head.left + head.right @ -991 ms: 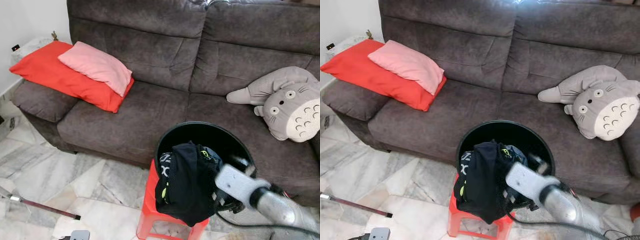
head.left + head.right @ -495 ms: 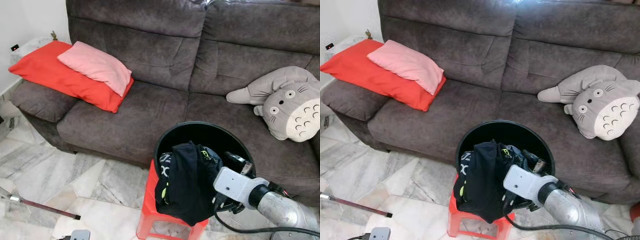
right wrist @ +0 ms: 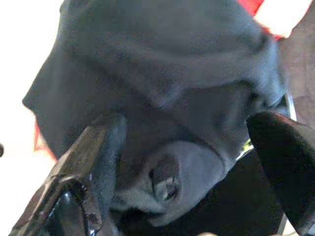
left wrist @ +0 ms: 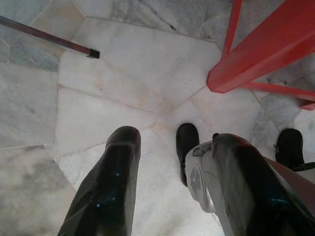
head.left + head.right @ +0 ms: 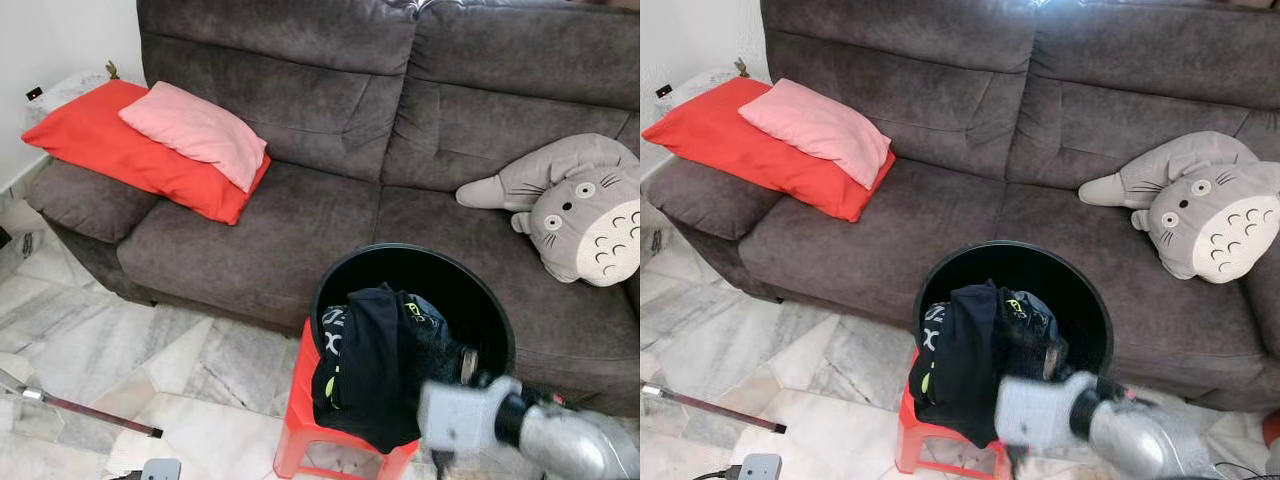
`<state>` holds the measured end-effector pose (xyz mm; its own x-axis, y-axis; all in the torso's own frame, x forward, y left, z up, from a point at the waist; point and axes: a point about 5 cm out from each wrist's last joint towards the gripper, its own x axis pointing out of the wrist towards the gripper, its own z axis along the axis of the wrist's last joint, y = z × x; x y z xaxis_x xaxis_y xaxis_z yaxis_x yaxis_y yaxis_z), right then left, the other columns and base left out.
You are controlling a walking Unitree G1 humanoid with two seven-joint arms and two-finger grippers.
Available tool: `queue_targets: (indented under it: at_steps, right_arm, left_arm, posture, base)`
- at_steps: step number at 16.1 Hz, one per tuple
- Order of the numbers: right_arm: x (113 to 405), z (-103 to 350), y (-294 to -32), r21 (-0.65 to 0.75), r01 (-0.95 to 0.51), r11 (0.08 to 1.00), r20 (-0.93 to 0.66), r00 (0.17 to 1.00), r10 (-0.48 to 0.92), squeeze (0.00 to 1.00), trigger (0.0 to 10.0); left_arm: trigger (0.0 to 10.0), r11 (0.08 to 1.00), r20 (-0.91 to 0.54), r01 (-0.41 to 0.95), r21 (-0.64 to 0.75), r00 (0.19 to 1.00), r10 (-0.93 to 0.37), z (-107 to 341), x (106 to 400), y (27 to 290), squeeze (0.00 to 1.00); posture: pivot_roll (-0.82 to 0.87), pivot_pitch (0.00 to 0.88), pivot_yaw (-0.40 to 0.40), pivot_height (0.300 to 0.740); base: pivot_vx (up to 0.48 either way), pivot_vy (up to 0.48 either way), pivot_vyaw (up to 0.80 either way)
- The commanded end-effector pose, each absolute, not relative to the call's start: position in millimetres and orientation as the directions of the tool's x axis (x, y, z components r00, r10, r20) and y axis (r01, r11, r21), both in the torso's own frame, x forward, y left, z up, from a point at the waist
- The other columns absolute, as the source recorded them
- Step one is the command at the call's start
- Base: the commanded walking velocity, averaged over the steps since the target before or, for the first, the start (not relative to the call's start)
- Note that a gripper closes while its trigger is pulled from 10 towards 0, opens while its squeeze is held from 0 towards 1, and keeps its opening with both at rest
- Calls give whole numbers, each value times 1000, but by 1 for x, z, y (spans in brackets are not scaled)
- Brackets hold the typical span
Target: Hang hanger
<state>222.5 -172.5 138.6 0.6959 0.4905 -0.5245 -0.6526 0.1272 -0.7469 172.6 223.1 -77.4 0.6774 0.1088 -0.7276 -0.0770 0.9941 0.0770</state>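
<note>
No text, brand or number can be read here. The black garment point(image 5: 375, 365) in the black bucket point(image 5: 470, 290) carries small yellow-green and white printed marks at 9 o'clock and 12 o'clock on it, but they are too small to make out.

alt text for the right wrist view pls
The right gripper, fingers spread wide, is right up against a bundle of black clothes that hangs over the rim of a black bin. A sliver of red stool shows beyond the fabric.
</note>
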Motion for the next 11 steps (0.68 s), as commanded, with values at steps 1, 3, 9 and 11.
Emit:
queue_targets:
  at_steps: [1,3,9,11]
  right_arm:
    - [223,137,-179,-753,-650,106,-537,699,472,0,10000]
    - [237,146,-193,-823,-554,123,-477,793,379,0,10000]
    - [236,154,-203,-836,-533,134,-457,809,369,0,10000]
    - [236,154,-206,-833,-537,131,-466,810,356,0,10000]
  left_arm:
    - [10000,995,-748,-65,77,656,101,-81,166,222,0]
    - [10000,995,-749,-65,78,654,101,-81,166,223,0]
    - [10000,995,-759,-58,83,644,100,-82,163,224,0]
    - [10000,995,-762,-57,82,640,99,-83,163,224,0]
  posture:
    - [-78,171,-28,740]
    - [-78,172,-27,740]
    - [-80,174,-23,740]
    - [-82,173,-23,740]
  base:
    - [0,0,0]
    - [0,0,0]
    - [0,0,0]
    - [0,0,0]
